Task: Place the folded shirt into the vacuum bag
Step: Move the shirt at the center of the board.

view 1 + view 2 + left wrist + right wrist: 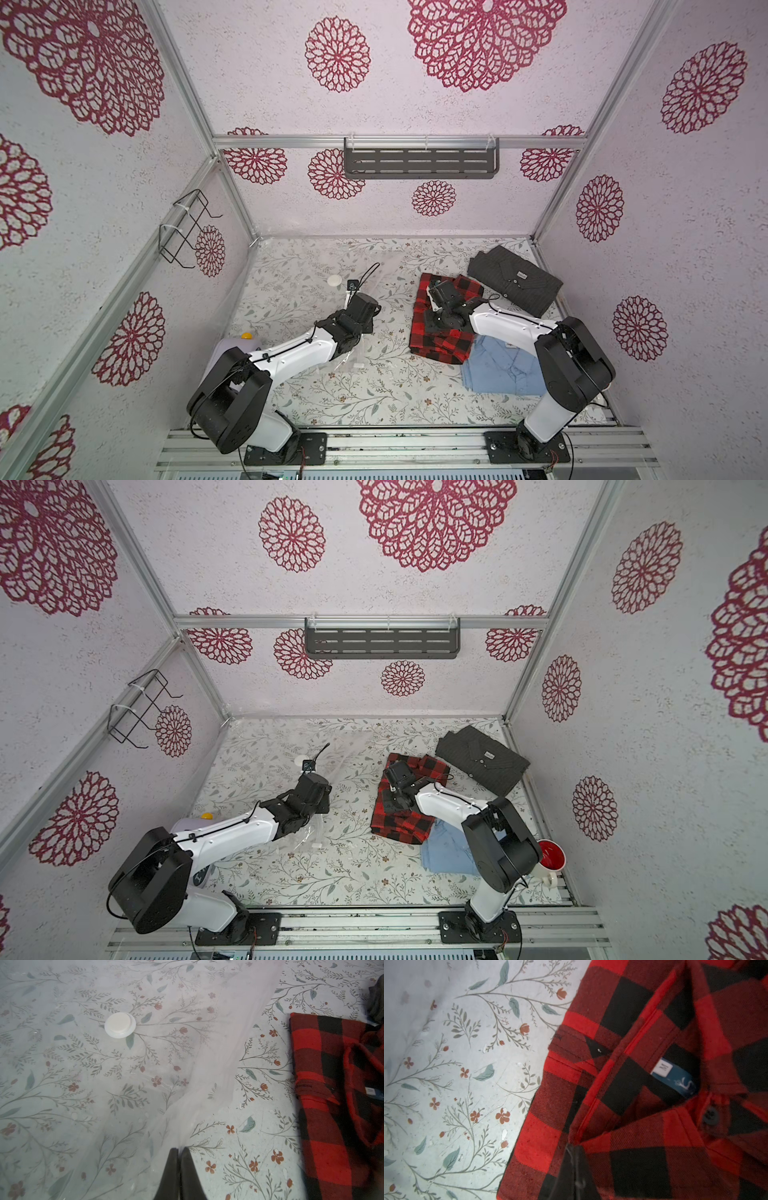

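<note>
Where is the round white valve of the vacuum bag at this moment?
In a top view the valve sits on the vacuum bag, on the table's left half toward the back wall, just beyond the left arm's wrist.

On the floral tabletop, the clear vacuum bag lies left of centre, with the left arm stretched over it. The right arm reaches over a red-and-black plaid shirt near the middle. A dark grey shirt lies behind it and a light blue shirt in front. A red-lined mug stands at the right edge.
</note>
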You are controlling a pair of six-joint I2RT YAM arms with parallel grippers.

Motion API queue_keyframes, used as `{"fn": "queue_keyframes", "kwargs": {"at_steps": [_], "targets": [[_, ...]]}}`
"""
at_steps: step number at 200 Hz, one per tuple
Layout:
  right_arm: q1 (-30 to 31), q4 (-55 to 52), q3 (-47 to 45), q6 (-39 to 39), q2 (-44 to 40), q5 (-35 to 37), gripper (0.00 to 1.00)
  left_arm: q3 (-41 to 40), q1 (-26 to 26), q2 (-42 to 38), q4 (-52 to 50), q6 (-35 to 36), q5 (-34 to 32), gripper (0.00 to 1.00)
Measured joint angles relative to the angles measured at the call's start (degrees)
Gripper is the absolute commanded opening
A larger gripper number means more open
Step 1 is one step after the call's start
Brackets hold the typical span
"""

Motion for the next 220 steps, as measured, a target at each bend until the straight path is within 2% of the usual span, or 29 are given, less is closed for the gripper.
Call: {"fn": "queue_keyframes", "kwargs": {"at_steps": [14,40,66,91,122,174,220], "targets": [[0.0,0.0,0.0,0.4,-0.2,-0.4,0.28,0.0,0.0,0.4,0.8,0.0,1.5,0.0],[0.0,1.1,-0.2,1.3,-3.4,-2.1,0.37,0.0,0.1,0.7,2.1,0.1,5.0,0.0],[-0.6,9.2,-1.1,4.4,-7.9,-7.7,0.45,0.0,0.8,0.7,3.9,0.1,8.8,0.0],[-1.0,19.7,-2.9,9.2,-7.3,-14.5,0.5,-0.7,2.5,0.5,6.2,-0.3,13.6,0.0],[-1.2,28.5,-3.0,14.3,-0.9,-20.1,0.55,-1.6,4.0,-0.2,7.5,-1.1,17.7,0.0],[-1.2,34.1,0.3,19.0,9.1,-23.7,0.58,-3.5,4.9,-3.6,8.5,-1.8,20.7,0.0],[-1.2,37.6,2.4,21.6,11.4,-24.9,0.62,-3.5,5.3,-4.4,8.9,-2.2,21.4,0.0]]}}
